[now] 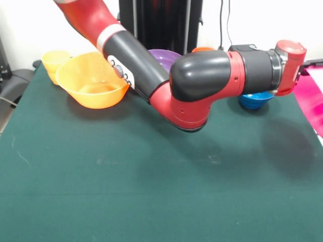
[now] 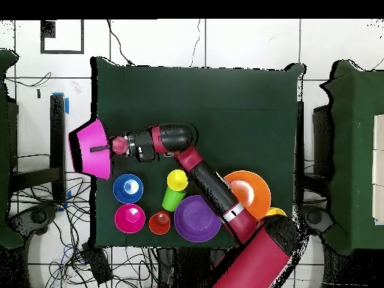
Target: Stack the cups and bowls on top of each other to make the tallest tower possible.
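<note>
The arm is glossy red with chunky black sections, a white band up toward 11 o'clock, small round buttons on the black link, tiny screws in the red elbow.

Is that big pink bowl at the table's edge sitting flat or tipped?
Tipped. In the overhead view the big pink bowl is up in the air on its side at the table's edge, with the gripper at it; the grip is unclear.
</note>
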